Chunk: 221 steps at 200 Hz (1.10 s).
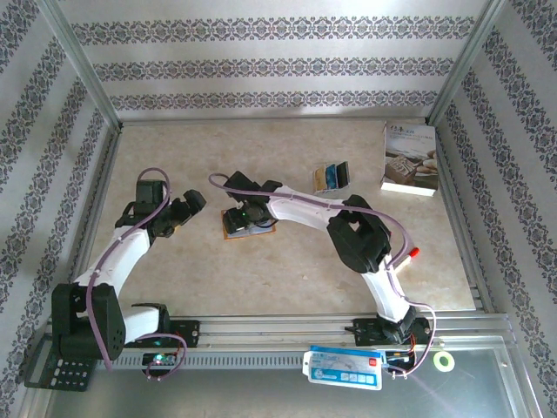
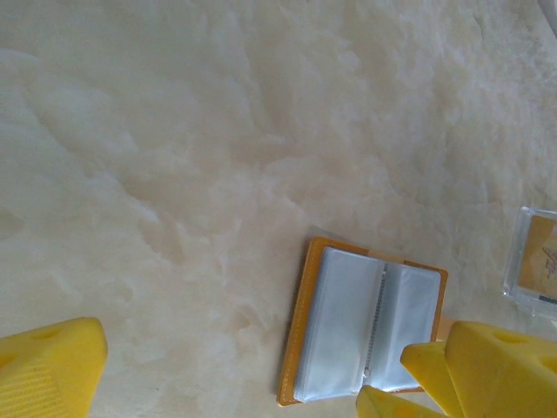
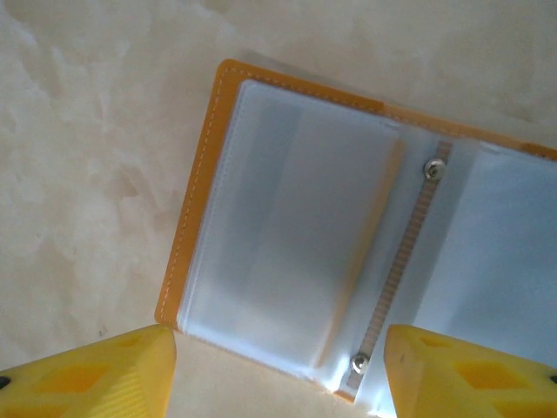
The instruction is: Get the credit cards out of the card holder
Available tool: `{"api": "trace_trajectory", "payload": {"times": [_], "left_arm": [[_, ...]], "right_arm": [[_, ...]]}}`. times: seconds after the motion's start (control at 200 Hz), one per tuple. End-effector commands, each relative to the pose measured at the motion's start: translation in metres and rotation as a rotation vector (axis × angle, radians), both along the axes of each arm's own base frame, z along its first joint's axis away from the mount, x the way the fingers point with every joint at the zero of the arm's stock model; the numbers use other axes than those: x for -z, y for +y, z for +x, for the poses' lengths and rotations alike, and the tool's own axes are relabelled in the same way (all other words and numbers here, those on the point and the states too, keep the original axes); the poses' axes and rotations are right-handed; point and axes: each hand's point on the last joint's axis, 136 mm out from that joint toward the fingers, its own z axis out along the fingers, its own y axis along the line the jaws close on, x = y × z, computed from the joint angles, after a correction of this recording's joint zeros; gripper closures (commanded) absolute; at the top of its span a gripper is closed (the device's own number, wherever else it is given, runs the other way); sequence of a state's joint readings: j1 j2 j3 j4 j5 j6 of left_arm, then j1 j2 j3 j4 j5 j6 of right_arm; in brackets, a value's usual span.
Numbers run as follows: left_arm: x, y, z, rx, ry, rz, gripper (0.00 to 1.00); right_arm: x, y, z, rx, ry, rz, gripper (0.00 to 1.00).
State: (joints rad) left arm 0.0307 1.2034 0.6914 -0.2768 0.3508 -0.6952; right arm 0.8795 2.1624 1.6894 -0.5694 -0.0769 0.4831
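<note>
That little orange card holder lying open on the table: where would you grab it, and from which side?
Probably the free outer edge of the clear sleeves, away from the riveted spine, coming down from above and pinching inward. The card holder lies open and flat on the table, so its orange cover leaves no gap underneath, while the sleeves look loose there.

Lab-style robot test cell, aluminium frame post (image 1: 82, 65), patterned wallpaper panels (image 1: 261, 68), marble-look tabletop (image 1: 287, 270)

A white book (image 1: 410, 159) lies on the beige table (image 1: 287, 279), well apart from the right gripper (image 1: 246, 218), far to its right. A blue-white packet (image 1: 345, 366) and a green ring (image 1: 444, 360) lie in front of it, at the near edge.
</note>
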Motion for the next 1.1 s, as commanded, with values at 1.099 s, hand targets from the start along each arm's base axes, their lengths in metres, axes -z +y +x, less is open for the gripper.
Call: {"api": "trace_trajectory", "payload": {"times": [1.099], "left_arm": [[0.013,-0.05,0.012,0.19,0.048,-0.192,0.34]], "right_arm": [[0.086,-0.058,-0.002,0.05,0.157,-0.27,0.64]]}}
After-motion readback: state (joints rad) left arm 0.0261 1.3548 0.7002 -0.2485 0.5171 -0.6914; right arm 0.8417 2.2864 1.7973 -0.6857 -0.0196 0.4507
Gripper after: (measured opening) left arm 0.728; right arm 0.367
